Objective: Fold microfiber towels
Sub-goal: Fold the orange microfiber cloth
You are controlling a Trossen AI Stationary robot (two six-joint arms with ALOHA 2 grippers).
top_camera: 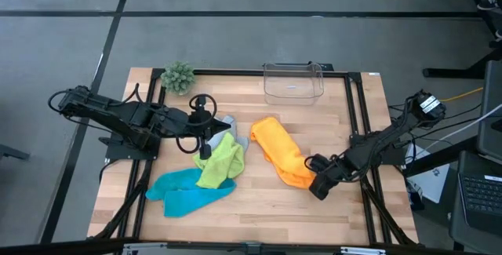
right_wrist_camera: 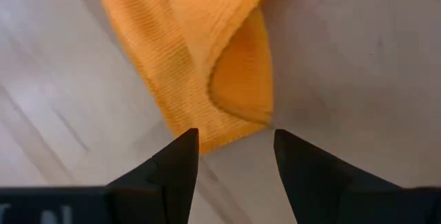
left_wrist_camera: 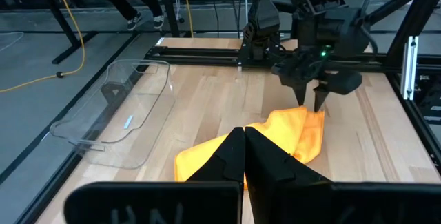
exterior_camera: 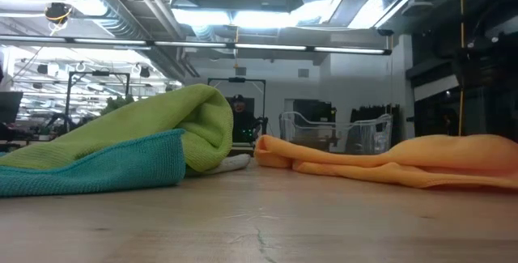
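Observation:
The orange towel (top_camera: 281, 157) lies crumpled in a long strip right of the table's middle. The lime green towel (top_camera: 221, 161) lies bunched on the turquoise towel (top_camera: 187, 194), with the grey towel (top_camera: 227, 123) just beyond them. My right gripper (right_wrist_camera: 234, 148) is open and points steeply down over the orange towel's near right end (right_wrist_camera: 234, 93), its fingers on either side of that corner. My left gripper (left_wrist_camera: 244, 145) is shut and empty, held high above the pile of towels (top_camera: 210, 133), facing the orange towel (left_wrist_camera: 275, 138).
A clear plastic box (top_camera: 293, 82) stands at the table's far edge, and a small green plant (top_camera: 178, 76) at the far left. Black frame rails (top_camera: 357, 114) run along the table's sides. Bare wood lies between the two towel heaps and along the near edge.

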